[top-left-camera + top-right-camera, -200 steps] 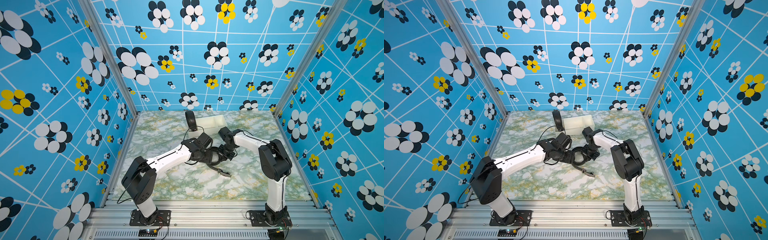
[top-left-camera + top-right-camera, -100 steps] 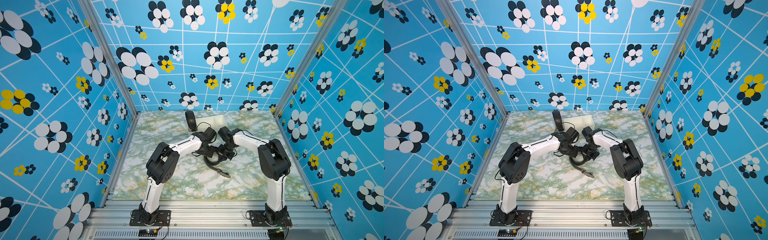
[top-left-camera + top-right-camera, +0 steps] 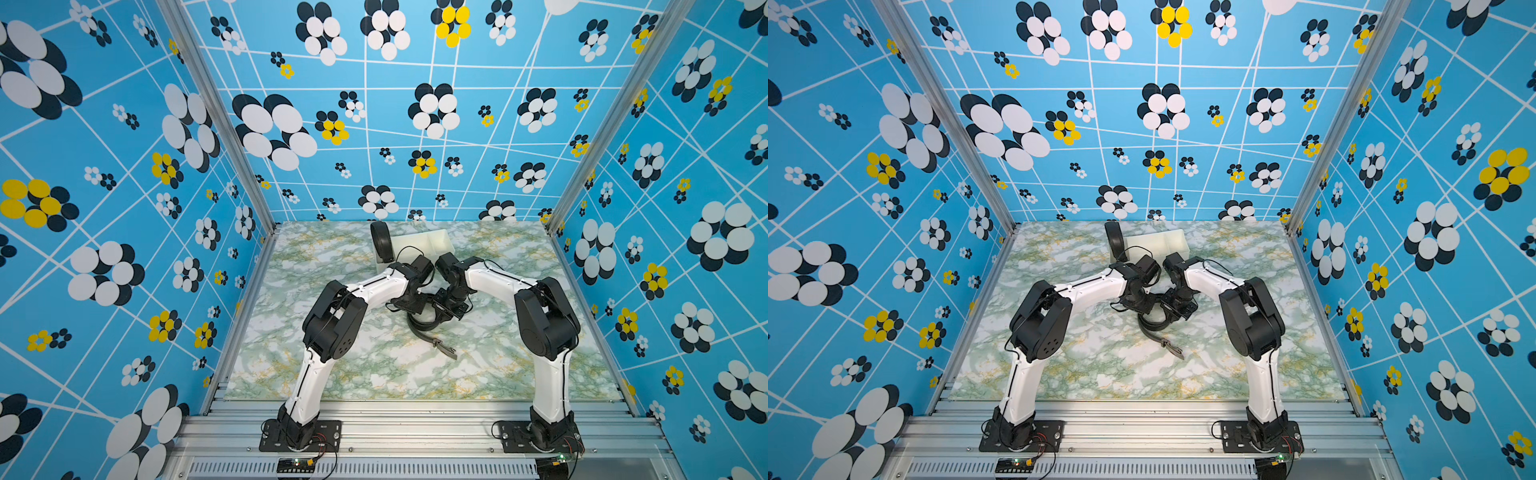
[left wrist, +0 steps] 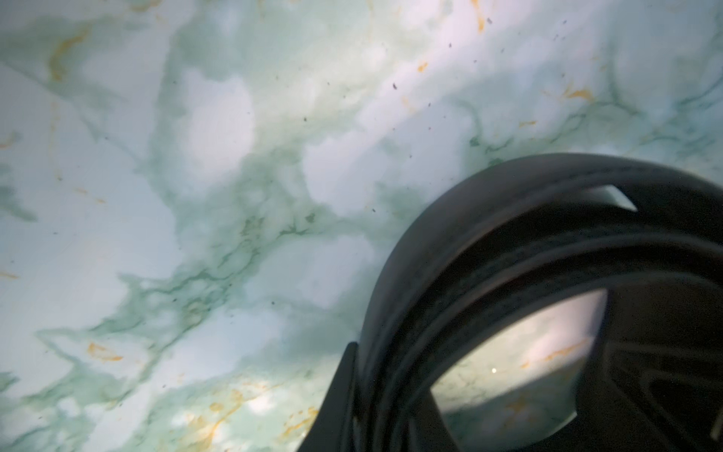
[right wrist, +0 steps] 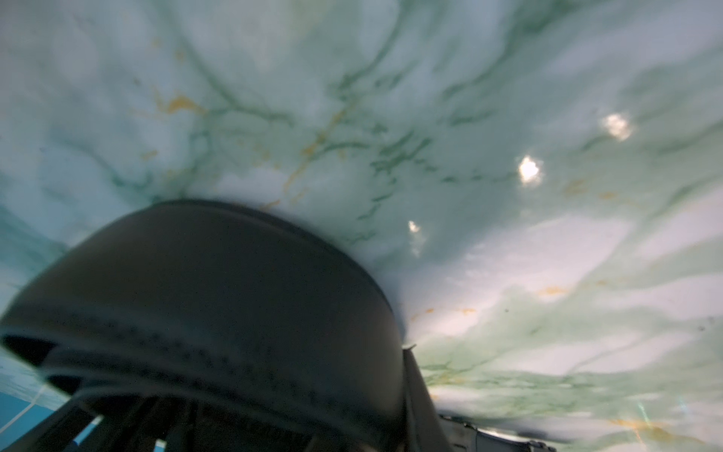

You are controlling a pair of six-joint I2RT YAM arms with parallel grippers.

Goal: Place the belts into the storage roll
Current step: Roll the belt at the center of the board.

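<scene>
One black belt (image 3: 423, 326) lies as a loose coil mid-table in both top views, its buckle end (image 3: 444, 348) trailing toward the front. My left gripper (image 3: 412, 305) is shut on the coil's left side; in the left wrist view the belt's layers (image 4: 450, 250) run between the fingers (image 4: 341, 391). My right gripper (image 3: 445, 308) is shut on the coil's right side, and the belt (image 5: 219, 281) fills its wrist view beside one finger (image 5: 419, 391). The other belt (image 3: 382, 246), tightly coiled, stands on edge at the left end of the cream storage roll (image 3: 432, 243) at the back.
The green marbled table (image 3: 498, 365) is walled in by blue flowered panels on three sides. Thin black cables (image 3: 409, 251) loop off my left wrist close to the tray. Both forearms meet over the middle; the arm bases (image 3: 299, 432) stand on the front rail.
My left arm has folded its elbow up and reached in to the coil, and its jaws have closed on the belt. The right gripper has kept its hold in place.
</scene>
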